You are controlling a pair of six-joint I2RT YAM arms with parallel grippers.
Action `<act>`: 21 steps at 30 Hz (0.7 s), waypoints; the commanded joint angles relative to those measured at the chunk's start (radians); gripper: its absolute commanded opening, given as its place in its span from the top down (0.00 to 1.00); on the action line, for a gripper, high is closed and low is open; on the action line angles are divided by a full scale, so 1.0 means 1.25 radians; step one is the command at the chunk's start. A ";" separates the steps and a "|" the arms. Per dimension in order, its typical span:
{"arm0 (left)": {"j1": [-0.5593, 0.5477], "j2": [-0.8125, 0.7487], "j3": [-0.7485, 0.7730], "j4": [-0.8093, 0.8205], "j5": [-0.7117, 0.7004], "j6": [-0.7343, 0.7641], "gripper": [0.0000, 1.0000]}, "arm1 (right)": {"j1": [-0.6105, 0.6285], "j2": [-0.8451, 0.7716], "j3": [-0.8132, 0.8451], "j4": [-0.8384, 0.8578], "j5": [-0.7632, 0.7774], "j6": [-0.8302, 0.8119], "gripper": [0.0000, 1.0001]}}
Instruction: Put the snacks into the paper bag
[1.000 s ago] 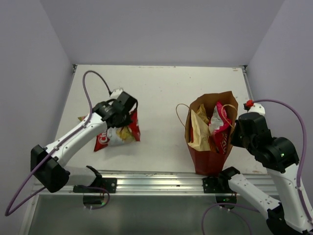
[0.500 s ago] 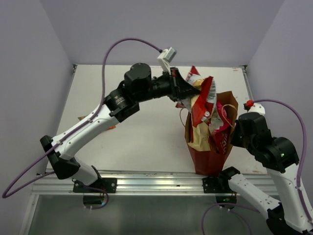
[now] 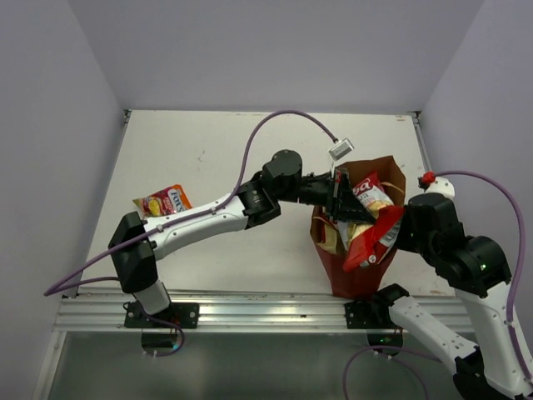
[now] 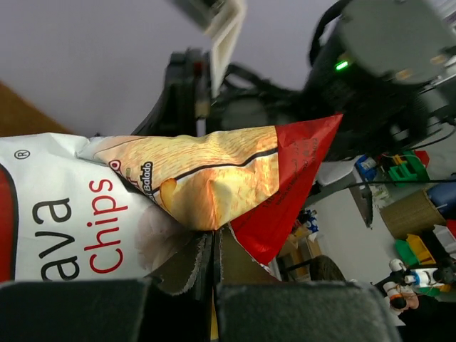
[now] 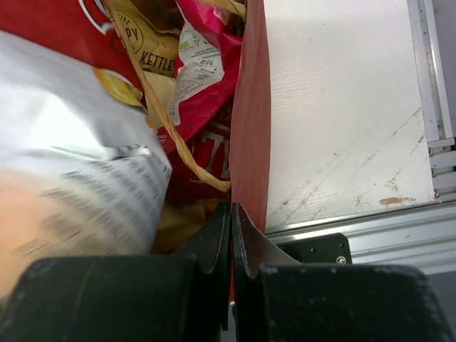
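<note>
The paper bag (image 3: 356, 275) stands upright at the front right with packets inside. My left gripper (image 3: 341, 200) reaches over its mouth, shut on the red-and-white packet (image 3: 368, 227), which hangs partly into the bag. In the left wrist view the jaws (image 4: 214, 246) pinch that packet's edge (image 4: 214, 178). My right gripper (image 3: 401, 227) is shut on the bag's right wall (image 5: 254, 128); its jaws (image 5: 231, 214) clamp the rim. Inside I see the magenta packet (image 5: 206, 64), a tan packet (image 5: 146, 39) and the red-and-white packet's silver back (image 5: 71, 142). The small red-yellow packet (image 3: 162, 202) lies on the table at the left.
A twine handle (image 5: 178, 153) loops inside the bag by the right jaws. The metal rail (image 3: 266, 310) runs along the table's near edge. Grey walls stand close on the left, right and back.
My left arm carried the red-and-white packet from the table's left, up over the bag, and has now lowered it into the bag's mouth. The right gripper has stayed on the bag's rim.
</note>
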 commanded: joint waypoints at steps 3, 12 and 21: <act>0.018 -0.026 -0.154 0.124 0.016 -0.010 1.00 | 0.002 -0.004 0.030 -0.145 0.008 0.005 1.00; 0.087 0.094 -0.196 0.311 0.033 -0.150 1.00 | 0.002 0.003 0.034 -0.134 -0.001 -0.002 1.00; 0.088 0.171 -0.088 0.188 -0.057 -0.144 1.00 | 0.002 0.000 0.043 -0.145 0.010 -0.003 1.00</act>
